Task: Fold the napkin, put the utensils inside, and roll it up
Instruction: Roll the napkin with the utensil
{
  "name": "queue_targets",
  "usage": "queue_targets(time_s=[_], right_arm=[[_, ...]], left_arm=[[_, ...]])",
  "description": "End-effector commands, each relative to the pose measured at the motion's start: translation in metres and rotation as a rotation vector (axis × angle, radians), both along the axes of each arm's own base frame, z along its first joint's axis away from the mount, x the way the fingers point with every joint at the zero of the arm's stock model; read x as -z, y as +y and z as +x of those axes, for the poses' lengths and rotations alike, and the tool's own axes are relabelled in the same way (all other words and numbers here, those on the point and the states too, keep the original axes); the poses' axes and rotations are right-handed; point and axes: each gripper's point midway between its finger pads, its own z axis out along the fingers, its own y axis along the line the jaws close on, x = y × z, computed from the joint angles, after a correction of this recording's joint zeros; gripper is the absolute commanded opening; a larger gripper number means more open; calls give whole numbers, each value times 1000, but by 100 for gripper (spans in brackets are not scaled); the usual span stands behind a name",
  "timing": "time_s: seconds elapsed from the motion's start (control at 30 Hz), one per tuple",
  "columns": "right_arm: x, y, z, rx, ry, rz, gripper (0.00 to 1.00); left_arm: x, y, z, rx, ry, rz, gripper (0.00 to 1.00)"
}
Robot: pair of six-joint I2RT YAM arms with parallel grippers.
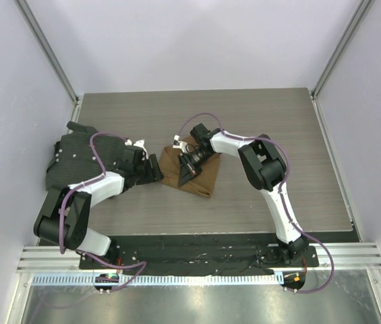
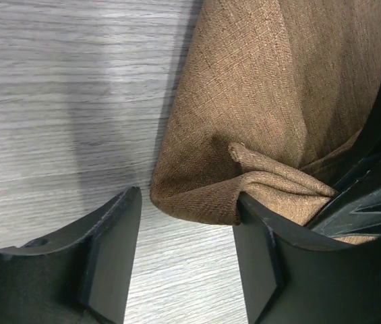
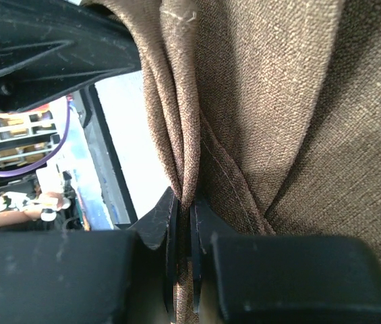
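The tan-brown napkin (image 1: 203,179) lies bunched and partly folded in the middle of the table. My right gripper (image 1: 189,164) is shut on a pinched fold of the napkin (image 3: 278,101), with the cloth caught between its fingers (image 3: 189,210). At the napkin's left edge sits my left gripper (image 1: 158,169), which is open. In the left wrist view a corner of the napkin (image 2: 244,101) hangs between the two fingers of the left gripper (image 2: 187,197). The right finger (image 2: 264,250) touches the cloth. The utensils are out of view.
A dark grey-black textured mat (image 1: 69,158) lies at the table's left side, under the left arm. Grey wood-grain table (image 1: 278,115) surrounds the napkin. White walls stand on the left, the right and at the back.
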Motion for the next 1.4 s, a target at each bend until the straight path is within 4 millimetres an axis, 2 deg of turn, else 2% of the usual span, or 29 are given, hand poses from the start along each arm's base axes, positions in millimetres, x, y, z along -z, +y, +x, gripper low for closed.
queue_targets(time_s=[0.0, 0.23, 0.37, 0.5, 0.53, 0.7, 0.77, 0.83, 0.87, 0.9, 0.93, 0.97, 1.03, 1.07, 1.1, 1.17, 1.2, 1.3, 1.37], right_arm=[[34, -14, -1, 7, 28, -96, 1], [40, -16, 2, 10, 60, -92, 1], [45, -18, 2, 10, 78, -101, 1], [47, -19, 2, 9, 86, -101, 1], [47, -18, 2, 7, 87, -100, 1], [38, -18, 6, 14, 68, -94, 4], [26, -16, 10, 20, 40, -88, 7], [10, -16, 15, 31, -9, -88, 15], [3, -16, 17, 35, -31, -87, 18], [-1, -18, 18, 41, -48, -93, 26], [-5, -18, 24, 60, -90, -101, 29], [-24, -17, 29, 73, -147, -83, 32], [-33, -18, 33, 104, -199, -84, 41], [-48, -21, 41, 136, -274, -94, 43], [-49, -25, 39, 148, -290, -105, 45], [-56, -29, 48, 201, -366, -125, 48], [-67, -33, 44, 210, -402, -122, 49], [-81, -36, 36, 222, -476, -132, 51], [-90, -31, 27, 221, -522, -127, 51]], left_arm=[[-6, -2, 16, 1, -62, 9, 58], [0, -3, 19, 5, -63, 11, 51], [3, -3, 21, 7, -65, 16, 36], [6, -3, 20, 10, -59, 19, 32], [7, -2, 20, 10, -56, 20, 25], [14, -1, 15, 6, -10, 34, 14], [12, -2, 17, 9, 3, 36, 5], [16, 0, 12, 8, 45, 47, 0], [13, -2, 15, 7, 46, 46, 0], [16, -2, 13, 9, 66, 51, 0], [18, -1, 9, 12, 96, 61, 0], [19, -1, 9, 14, 111, 64, 0], [21, -3, 10, 18, 145, 64, 0], [24, -2, 4, 17, 185, 72, 0], [20, -4, 8, 19, 185, 68, 0], [22, -5, 2, 27, 229, 69, 0], [19, -7, 6, 27, 231, 64, 0], [21, -9, 0, 43, 288, 65, 0], [18, -13, 3, 54, 301, 58, 0]])
